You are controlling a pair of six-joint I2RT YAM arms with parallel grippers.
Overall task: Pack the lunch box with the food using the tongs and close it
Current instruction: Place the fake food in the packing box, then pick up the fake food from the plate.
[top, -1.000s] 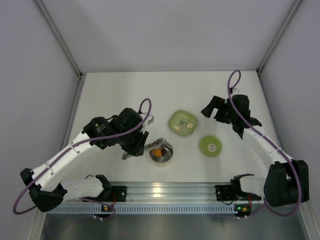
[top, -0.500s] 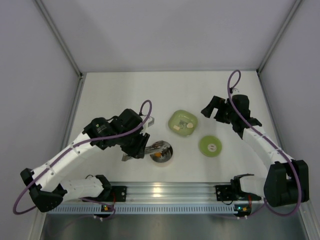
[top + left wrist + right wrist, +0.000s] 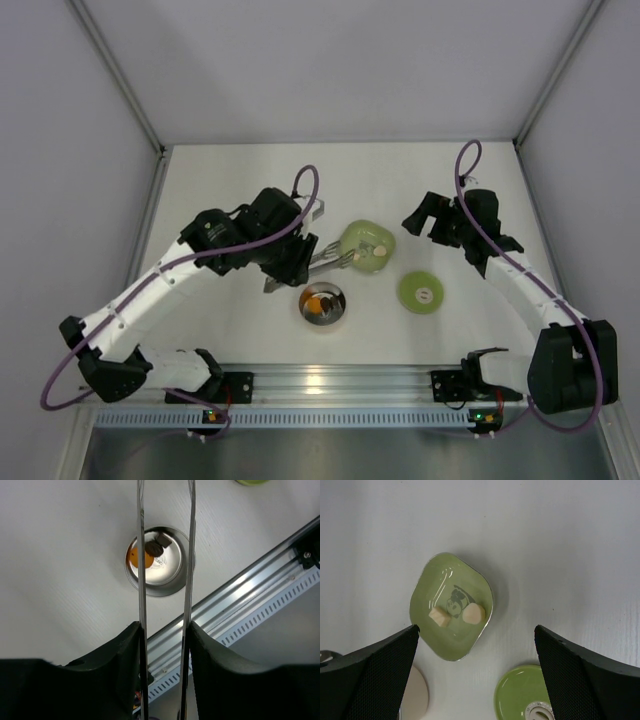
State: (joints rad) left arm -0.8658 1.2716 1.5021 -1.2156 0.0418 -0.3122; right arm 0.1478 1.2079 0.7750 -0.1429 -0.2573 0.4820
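Two arms bend inward, left gripper [image 3: 298, 257] clamped on the tongs [image 3: 141, 555], right gripper [image 3: 423, 222] spread wide.

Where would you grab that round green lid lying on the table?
Probably from straight above, pinching the green lid across its rim at opposite edges. It lies flat on the table, so a sideways approach finds little to catch. Its white centre spot may be a knob; the pictures don't settle that.
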